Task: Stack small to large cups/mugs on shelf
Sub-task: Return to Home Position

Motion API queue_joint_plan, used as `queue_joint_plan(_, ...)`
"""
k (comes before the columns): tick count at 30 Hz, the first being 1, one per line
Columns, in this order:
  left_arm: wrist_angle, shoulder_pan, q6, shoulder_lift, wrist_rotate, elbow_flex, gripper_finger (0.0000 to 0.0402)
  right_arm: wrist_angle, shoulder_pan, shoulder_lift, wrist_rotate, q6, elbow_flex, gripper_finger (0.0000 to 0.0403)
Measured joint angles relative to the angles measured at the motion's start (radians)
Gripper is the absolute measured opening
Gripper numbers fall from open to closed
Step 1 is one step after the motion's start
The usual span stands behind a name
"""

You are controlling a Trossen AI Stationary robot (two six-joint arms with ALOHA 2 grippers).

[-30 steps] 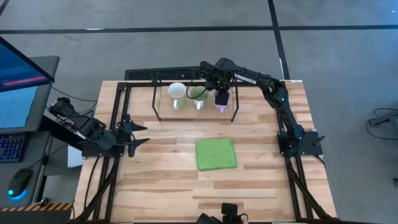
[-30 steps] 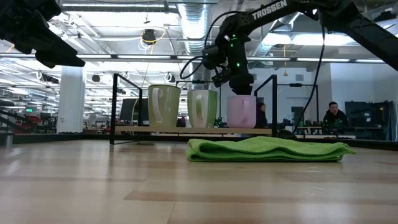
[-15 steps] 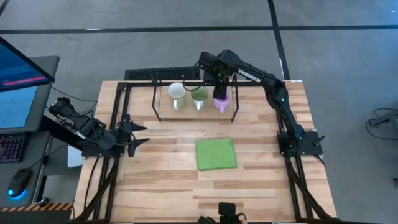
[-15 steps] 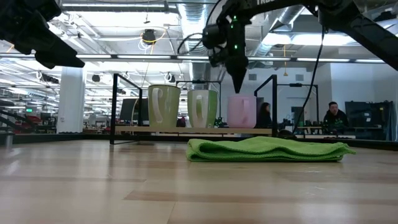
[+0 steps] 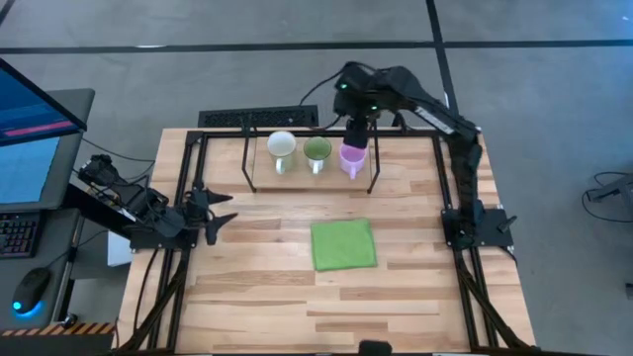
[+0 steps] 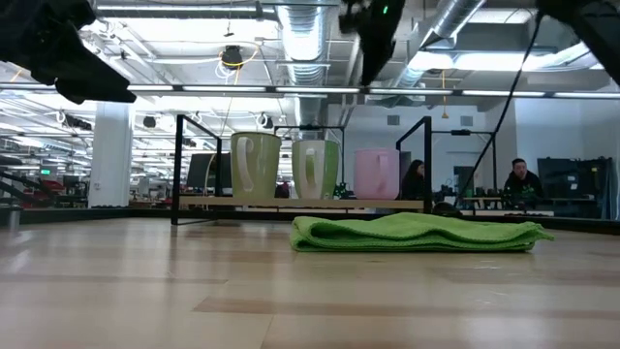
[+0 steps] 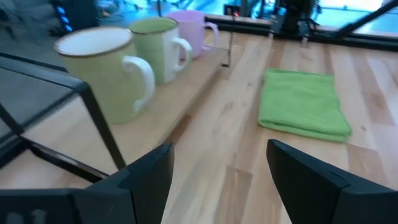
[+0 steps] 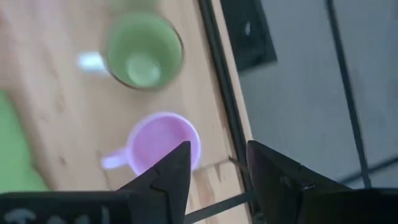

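Three mugs stand upright on their bases in a row on the shelf's wood board [image 5: 262,180]: a white mug [image 5: 282,145], a green mug [image 5: 316,149] and a pink mug [image 5: 353,158]. In the right wrist view the pink mug [image 8: 163,143] and the green mug [image 8: 143,50] lie below. My right gripper [image 5: 358,134] hangs open and empty high above the pink mug, pointing steeply down. It shows at the top of the low view [image 6: 371,73]. My left gripper [image 5: 223,211] waits open near the table's left edge, facing the mugs.
A folded green cloth [image 5: 343,243] lies on the table in front of the shelf. The shelf's black wire uprights [image 5: 374,170] and rails stand around the mugs. A monitor stands beyond the table's left edge. A person [image 6: 523,179] sits far off in the room.
My right gripper has risen from the pink mug's rim to well above the shelf and has tipped to point more steeply down. It stays open and carries nothing. The pink mug has stayed in place on the shelf board.
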Motion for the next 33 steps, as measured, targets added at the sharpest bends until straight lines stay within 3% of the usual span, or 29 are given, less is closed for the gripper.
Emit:
queue_joint_plan(5,0.045,0.0,0.05,0.0,-0.048,0.0,0.0247,0.04,0.022,-0.116,-0.104,-0.003,-0.001,0.0177)
queue_joint_plan(10,0.192,0.0,0.198,0.0,-0.051,0.0,0.0247,0.083,0.034,-0.237,-0.168,-0.005,-0.019,0.0177)
queue_joint_plan(15,0.337,0.0,0.349,-0.001,-0.051,0.0,0.0247,0.167,0.04,-0.355,-0.193,0.0,-0.132,0.0177)
queue_joint_plan(21,0.411,0.0,0.47,-0.001,-0.061,0.0,0.0247,0.364,0.037,-0.54,-0.194,-0.007,-0.452,0.0177)
queue_joint_plan(26,0.411,0.0,0.477,-0.001,-0.158,0.0,0.0247,0.576,0.013,-0.735,-0.212,-0.007,-0.793,0.0177)
queue_joint_plan(33,0.399,0.003,0.524,-0.001,-0.225,0.0,0.0247,0.977,-0.097,-1.009,-0.42,-0.022,-1.243,0.0177)
